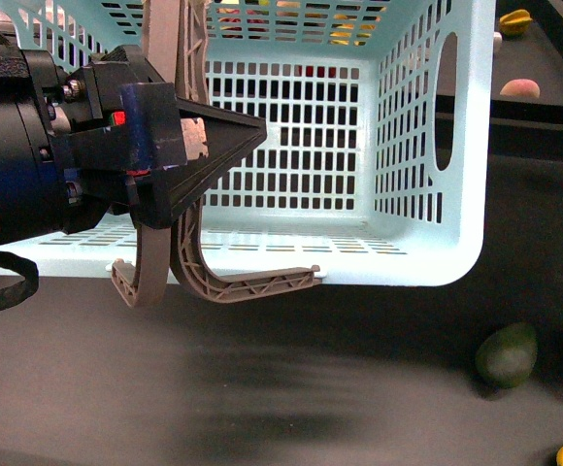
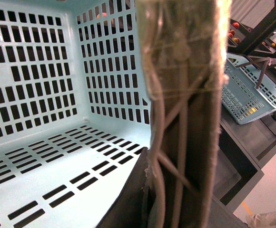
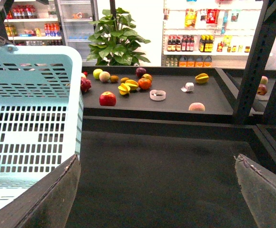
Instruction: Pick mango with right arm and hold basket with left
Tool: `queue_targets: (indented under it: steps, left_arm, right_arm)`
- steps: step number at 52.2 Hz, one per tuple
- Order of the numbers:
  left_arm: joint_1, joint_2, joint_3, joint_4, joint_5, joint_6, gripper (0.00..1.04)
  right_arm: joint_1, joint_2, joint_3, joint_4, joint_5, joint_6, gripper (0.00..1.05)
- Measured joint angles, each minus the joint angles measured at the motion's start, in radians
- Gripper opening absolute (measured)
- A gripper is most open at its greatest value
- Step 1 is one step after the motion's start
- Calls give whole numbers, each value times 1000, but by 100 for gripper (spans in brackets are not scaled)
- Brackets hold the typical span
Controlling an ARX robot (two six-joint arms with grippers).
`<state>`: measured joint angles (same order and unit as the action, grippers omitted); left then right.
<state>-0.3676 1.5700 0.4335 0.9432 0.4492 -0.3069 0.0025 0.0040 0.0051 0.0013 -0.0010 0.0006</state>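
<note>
Turquoise slotted basket [image 1: 479,194] is facing you.
Your left gripper [image 1: 218,146] is pinching its grey-brown handle [image 1: 252,284]; right gripper [image 3: 157,164] is hanging spread.

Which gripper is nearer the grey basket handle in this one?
Left. The left gripper is right on the basket handle, apparently clamped around it. The right gripper hangs open outside the basket, beside its side wall, touching nothing.

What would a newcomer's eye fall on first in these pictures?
The pale turquoise basket fills the front view, held up above the dark table. The left gripper, at the near left, is clamped on a grey-brown handle of the basket. The right gripper hangs open and empty beside the basket.
</note>
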Motion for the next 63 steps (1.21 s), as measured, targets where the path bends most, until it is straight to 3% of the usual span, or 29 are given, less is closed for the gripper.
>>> queue_targets:
  steps: [34,37,38,40,42,49,63]
  left_arm:
    - [0,0,0,0,-1,0,9]
    - [0,0,0,0,-2,0,9]
    - [0,0,0,0,-1,1,9]
    - [0,-1,-2,0,-2,0,9]
    - [0,-1,-2,0,-2,2,9]
    - [0,-1,-2,0,-1,6,9]
    - [0,-2,-2,0,-2,8,9]
  right_arm:
    - [1,1,0,0,10,0,97]
    - [59,47,1,41,206,22,97]
    - [89,99,5,79,341,33,97]
    - [90,200,9,144,488,42,97]
    - [50,304,16,215,522,50,97]
    - [-123,644,64,433,351,43,97]
    - [-301,1153,143,674,90,-95,97]
